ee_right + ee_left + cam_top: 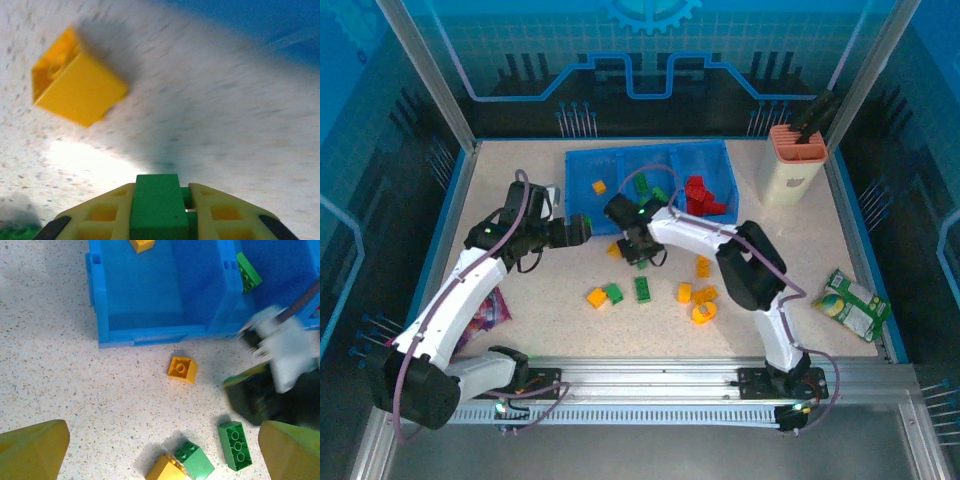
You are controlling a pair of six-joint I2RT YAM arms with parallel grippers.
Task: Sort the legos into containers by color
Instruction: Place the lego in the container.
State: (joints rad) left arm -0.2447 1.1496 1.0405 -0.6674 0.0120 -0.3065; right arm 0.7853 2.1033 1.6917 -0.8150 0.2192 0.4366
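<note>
The right gripper (160,197) is clamping a small green plastic studded brick (156,212) between its yellow fingers, low over the speckled table (225,125). It is beside a square yellow brick (75,82), in front of the blue plastic tray (582,165). The held brick's long axis cannot be told. The left gripper (160,440) is hanging wide open near the tray's front left corner, away from a long green brick (234,445) that is lying studs down and pointing toward the tray.

The blue tray (582,165) has 3 compartments: 1 yellow brick (599,187) on the left, green bricks (645,186) in the middle, red bricks (702,195) on the right. Loose yellow bricks (703,265) and green ones lie scattered on the tabletop (650,335). 1 green brick (157,212) is pinched in the right claw (159,192).
</note>
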